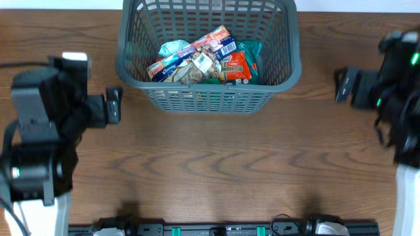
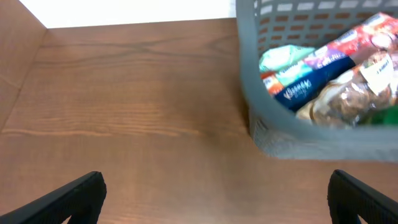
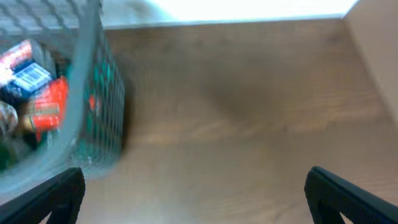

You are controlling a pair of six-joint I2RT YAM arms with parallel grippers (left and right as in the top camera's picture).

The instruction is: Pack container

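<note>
The dark grey slotted basket (image 1: 207, 97) stands at the back middle of the wooden table. It holds several snack packets (image 1: 200, 58), blue, red, teal and clear ones. The basket also shows in the left wrist view (image 2: 292, 134) and in the right wrist view (image 3: 93, 134). My left gripper (image 1: 114, 105) is open and empty, just left of the basket's front left corner; its fingers show in its wrist view (image 2: 214, 199) over bare table. My right gripper (image 1: 342, 85) is open and empty, to the right of the basket; its wrist view (image 3: 196, 196) shows bare table.
The wooden table (image 1: 210, 170) spreads in front of the basket. A black rail with fittings (image 1: 223, 229) runs along the front edge. The arm bases stand at the front edge, left (image 1: 36, 164) and right of the middle.
</note>
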